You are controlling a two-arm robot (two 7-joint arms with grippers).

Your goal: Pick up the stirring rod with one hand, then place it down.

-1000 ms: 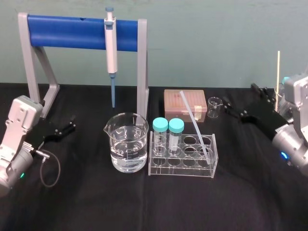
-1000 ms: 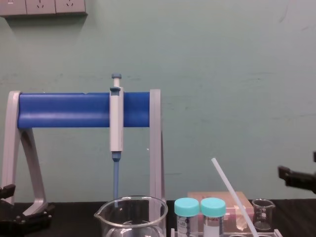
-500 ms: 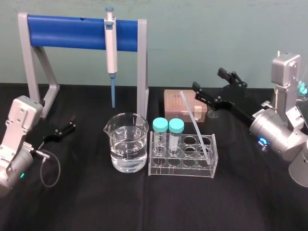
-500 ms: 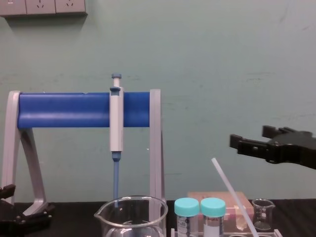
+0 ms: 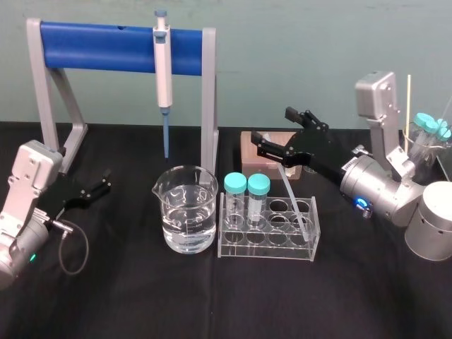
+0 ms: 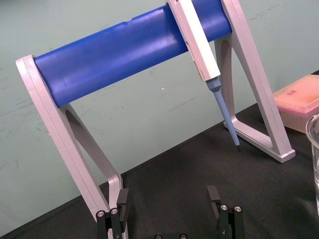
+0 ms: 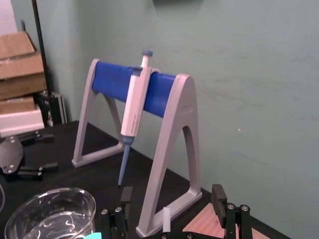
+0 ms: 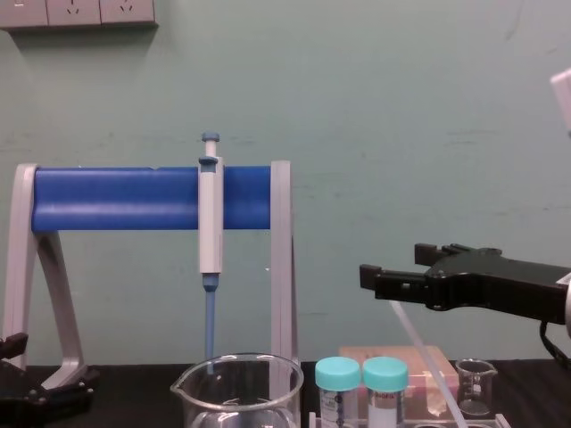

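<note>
The stirring rod [image 5: 294,199] is a thin white translucent stick leaning in the clear tube rack [image 5: 268,244], its lower end in a right-hand hole. In the chest view the rod [image 8: 430,363] slants up to the left, its top just under my right gripper [image 8: 391,266]. My right gripper [image 5: 274,128] hovers open over the rod's upper end. The right wrist view shows the rod's tip [image 7: 166,215] between the spread fingers, touching neither. My left gripper [image 5: 106,181] rests open at the far left of the table, nothing in it.
A grey and blue stand [image 5: 106,46] holds a blue-tipped pipette [image 5: 163,70] behind a large beaker of water [image 5: 187,212]. Two teal-capped tubes [image 5: 247,194] stand in the rack. A pink tip box [image 5: 247,159] and a small beaker [image 8: 475,386] sit behind it.
My right arm has swung in from the right edge, rising and moving left until its open gripper is over the rod's top. The left arm and the rod have not moved.
</note>
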